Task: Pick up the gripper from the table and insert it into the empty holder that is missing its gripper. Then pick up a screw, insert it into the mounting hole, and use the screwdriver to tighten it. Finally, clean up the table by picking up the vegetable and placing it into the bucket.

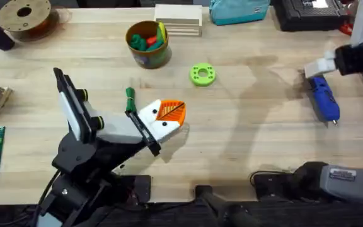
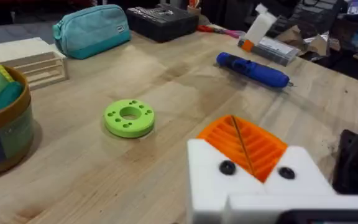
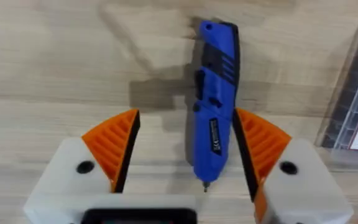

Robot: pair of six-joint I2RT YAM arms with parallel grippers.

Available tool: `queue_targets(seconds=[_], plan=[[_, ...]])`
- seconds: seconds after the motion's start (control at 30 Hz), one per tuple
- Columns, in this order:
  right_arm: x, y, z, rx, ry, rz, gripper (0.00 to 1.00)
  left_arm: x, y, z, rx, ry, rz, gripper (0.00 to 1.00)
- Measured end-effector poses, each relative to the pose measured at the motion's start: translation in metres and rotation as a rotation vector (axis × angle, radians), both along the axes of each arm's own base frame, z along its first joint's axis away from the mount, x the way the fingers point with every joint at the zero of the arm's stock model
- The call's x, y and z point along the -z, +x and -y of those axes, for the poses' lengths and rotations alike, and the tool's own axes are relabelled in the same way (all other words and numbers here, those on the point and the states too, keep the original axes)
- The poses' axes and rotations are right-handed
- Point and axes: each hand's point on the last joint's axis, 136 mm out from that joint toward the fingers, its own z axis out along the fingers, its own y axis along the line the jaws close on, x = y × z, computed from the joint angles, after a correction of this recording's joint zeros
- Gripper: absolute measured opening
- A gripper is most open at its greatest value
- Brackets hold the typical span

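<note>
my left gripper (image 1: 169, 113) hangs mid-table, its pads pressed together. my right gripper (image 3: 185, 152) is far right, jaws spread wide.

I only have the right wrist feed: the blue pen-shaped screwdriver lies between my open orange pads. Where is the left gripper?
Observer: The left gripper is shut, at mid-table, far from the blue screwdriver.
Operator: And the vegetable?
Observer: The slim dark-green toy vegetable lies on the wooden table, close beside the left gripper's white base.
Operator: The bucket?
Observer: The round yellow-rimmed bucket stands beyond the vegetable, with toy pieces inside; a flat bright-green ring disc lies to its right.
</note>
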Motion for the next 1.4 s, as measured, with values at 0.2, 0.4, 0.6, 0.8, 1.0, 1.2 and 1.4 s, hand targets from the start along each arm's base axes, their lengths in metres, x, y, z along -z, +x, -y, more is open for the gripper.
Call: queue_targets(seconds=[0.2,0.4,0.6,0.8,1.0,1.2,1.4], plan=[[0.028,-0.005,0.023,-0.029,0.003,-0.085,0.907,0.0,0.0,0.0,0.0,0.0,0.0,0.009],[0.051,0.006,0.037,-0.038,0.0,-0.1,0.909,0.0,0.0,0.0,0.0,0.0,0.0,0.009],[0.085,0.017,0.041,-0.046,0.027,-0.133,0.893,0.0,0.0,0.0,0.0,0.0,0.0,0.009],[0.101,0.026,0.038,-0.057,0.068,-0.124,0.806,0.0,0.0,0.0,0.0,0.0,0.0,0.009],[0.101,0.034,0.04,-0.06,0.067,-0.091,0.766,0.0,0.0,0.0,0.0,0.0,0.0,0.009],[0.1,0.039,0.04,-0.062,0.071,-0.071,0.773,0.0,0.0,0.0,0.0,0.0,0.0,0.009],[0.1,0.048,0.042,-0.071,0.068,-0.034,0.497,0.0,0.0,0.0,-0.001,0.0,0.0,0.009]])
